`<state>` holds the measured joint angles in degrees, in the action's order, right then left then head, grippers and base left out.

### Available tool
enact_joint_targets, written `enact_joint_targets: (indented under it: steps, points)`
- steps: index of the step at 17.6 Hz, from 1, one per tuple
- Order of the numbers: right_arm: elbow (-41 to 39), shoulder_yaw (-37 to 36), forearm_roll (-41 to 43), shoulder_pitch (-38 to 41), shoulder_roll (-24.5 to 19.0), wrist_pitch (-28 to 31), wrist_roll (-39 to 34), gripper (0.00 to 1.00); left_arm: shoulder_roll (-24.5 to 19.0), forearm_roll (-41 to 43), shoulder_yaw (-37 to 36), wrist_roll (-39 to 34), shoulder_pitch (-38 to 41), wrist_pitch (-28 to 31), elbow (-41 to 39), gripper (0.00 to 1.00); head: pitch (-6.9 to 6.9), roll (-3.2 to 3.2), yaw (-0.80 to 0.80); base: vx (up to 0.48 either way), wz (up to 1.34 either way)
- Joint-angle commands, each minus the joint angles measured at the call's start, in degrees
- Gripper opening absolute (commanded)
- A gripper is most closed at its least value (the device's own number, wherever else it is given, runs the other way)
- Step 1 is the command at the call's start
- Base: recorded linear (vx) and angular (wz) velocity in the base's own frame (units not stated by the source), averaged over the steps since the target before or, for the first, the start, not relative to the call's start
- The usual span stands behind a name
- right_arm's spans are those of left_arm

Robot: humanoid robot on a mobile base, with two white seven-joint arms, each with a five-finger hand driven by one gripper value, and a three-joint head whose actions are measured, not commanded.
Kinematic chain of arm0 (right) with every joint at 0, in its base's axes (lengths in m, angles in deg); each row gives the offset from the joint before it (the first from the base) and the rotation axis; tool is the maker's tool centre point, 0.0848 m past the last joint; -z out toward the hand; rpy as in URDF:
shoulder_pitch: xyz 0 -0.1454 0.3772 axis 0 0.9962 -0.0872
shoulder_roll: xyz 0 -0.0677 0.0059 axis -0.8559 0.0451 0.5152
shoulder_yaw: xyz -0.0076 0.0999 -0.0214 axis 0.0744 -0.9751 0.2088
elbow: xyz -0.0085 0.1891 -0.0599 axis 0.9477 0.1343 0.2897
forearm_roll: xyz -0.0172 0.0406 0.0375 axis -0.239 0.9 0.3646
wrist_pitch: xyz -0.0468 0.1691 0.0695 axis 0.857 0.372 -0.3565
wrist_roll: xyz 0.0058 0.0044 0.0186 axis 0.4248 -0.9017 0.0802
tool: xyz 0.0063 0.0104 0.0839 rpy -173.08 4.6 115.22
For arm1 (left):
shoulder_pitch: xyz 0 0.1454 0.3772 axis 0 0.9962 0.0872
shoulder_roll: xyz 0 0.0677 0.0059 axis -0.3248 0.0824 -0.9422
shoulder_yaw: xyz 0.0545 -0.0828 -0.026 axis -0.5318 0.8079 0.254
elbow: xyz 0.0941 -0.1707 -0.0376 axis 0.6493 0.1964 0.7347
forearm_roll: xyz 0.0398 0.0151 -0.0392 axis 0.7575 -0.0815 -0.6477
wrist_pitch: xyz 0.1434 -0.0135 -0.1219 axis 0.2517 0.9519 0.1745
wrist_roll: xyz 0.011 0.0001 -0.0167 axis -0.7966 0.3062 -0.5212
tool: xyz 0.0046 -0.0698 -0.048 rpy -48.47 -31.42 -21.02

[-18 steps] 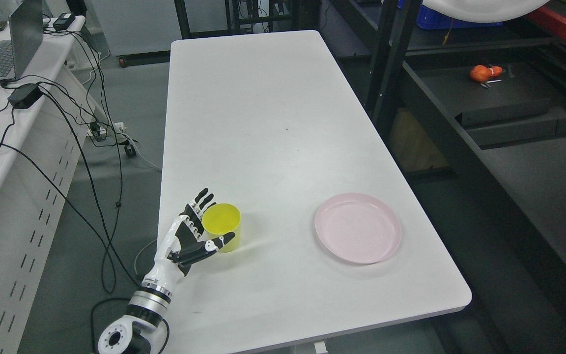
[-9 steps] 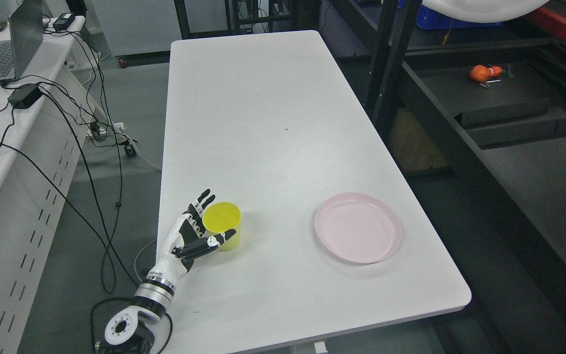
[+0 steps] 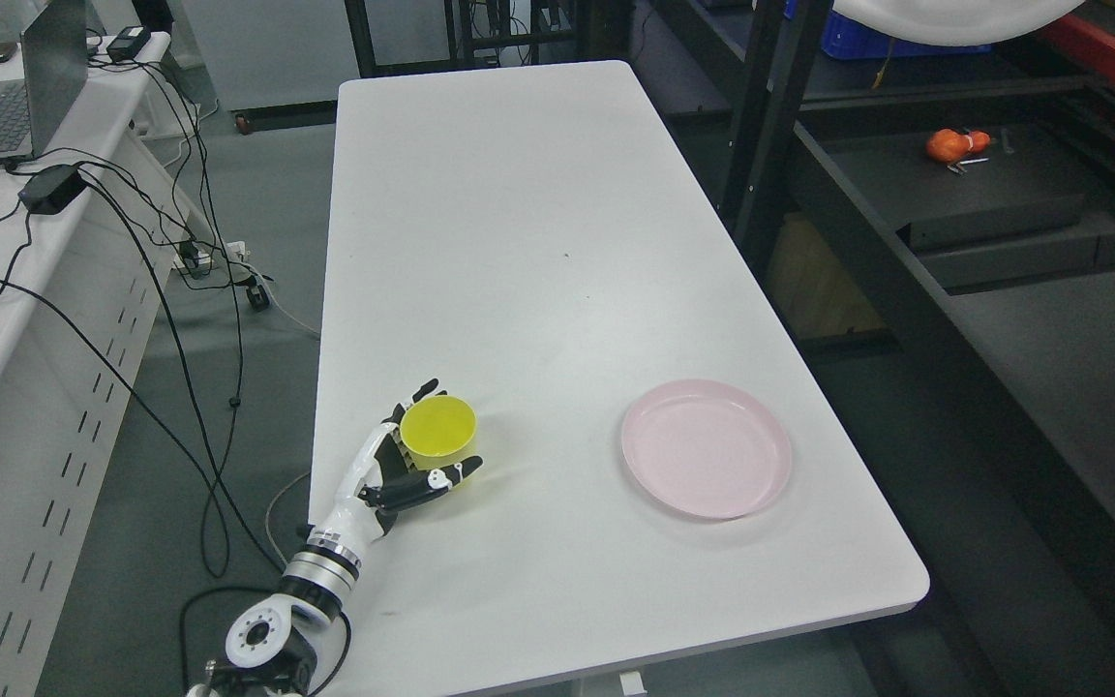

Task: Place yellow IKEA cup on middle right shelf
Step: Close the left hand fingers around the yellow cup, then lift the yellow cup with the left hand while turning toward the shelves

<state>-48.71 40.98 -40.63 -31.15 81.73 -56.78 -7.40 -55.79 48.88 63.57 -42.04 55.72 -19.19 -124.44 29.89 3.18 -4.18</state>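
The white counter (image 3: 538, 242) is seen filling the middle of the head view, and the dark metal shelving (image 3: 954, 252) is seen beside it at 3 o'clock, reaching up toward 1 o'clock; which of its levels counts as the middle right shelf cannot be told for certain. A pink plate (image 3: 706, 448) is left lying toward the counter's 4 o'clock corner, untouched and not part of the task. The yellow IKEA cup (image 3: 438, 436) is found upright near the counter's 7 o'clock edge, well apart from the plate and from the shelving. The left hand (image 3: 393, 469) is brought in from 7 o'clock, and its fingers (image 3: 422, 392) are wrapped around the cup's far side, with the thumb laid across the near side, so the cup is judged to be grasped. Whether the cup's base is off the counter cannot be told. The lift, the carry across to the shelving and the release are judged not yet done. The right hand is not seen.
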Motion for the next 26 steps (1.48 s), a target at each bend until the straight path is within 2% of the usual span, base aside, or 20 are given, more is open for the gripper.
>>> enact_joint_targets:
  steps: [1, 4, 5, 12, 17, 26]
  points:
    - [0.01, 0.97, 1.41, 0.79, 1.0, 0.04, 0.05, 0.99, -1.0, -0.04, 0.14, 0.05, 0.47, -1.74, 2.36, 0.54, 0.0, 0.0, 0.0, 0.0, 0.0]
    - [0.01, 0.97, 1.41, 0.79, 1.0, 0.04, 0.05, 0.99, -1.0, -6.17, 1.91, -0.04, 1.78, -9.74, 1.75, 0.07, 0.0, 0.0, 0.0, 0.0, 0.0]
    - [0.01, 0.97, 1.41, 0.79, 1.0, 0.04, 0.05, 0.99, -1.0, -7.59, 2.08, -0.04, 2.23, -10.37, 0.96, 0.0, 0.0, 0.0, 0.0, -0.005, -0.02]
    - [0.01, 0.97, 1.41, 0.79, 1.0, 0.04, 0.05, 0.99, -1.0, -8.13, 7.17, 0.05, 7.5, -10.81, -16.08, 0.0, 0.0, 0.0, 0.0, -0.015, 0.0]
    - [0.01, 0.97, 1.41, 0.79, 1.0, 0.04, 0.05, 0.99, -1.0, -8.13, 9.2, 0.05, 9.78, -11.52, -19.87, 0.0, 0.0, 0.0, 0.0, -0.114, -0.04]
    - [0.01, 0.97, 1.41, 0.79, 1.0, 0.04, 0.05, 0.99, -1.0, -8.13, 10.61, -0.04, 12.51, -12.75, -21.63, 0.0, 0.0, 0.0, 0.0, -0.214, -0.12]
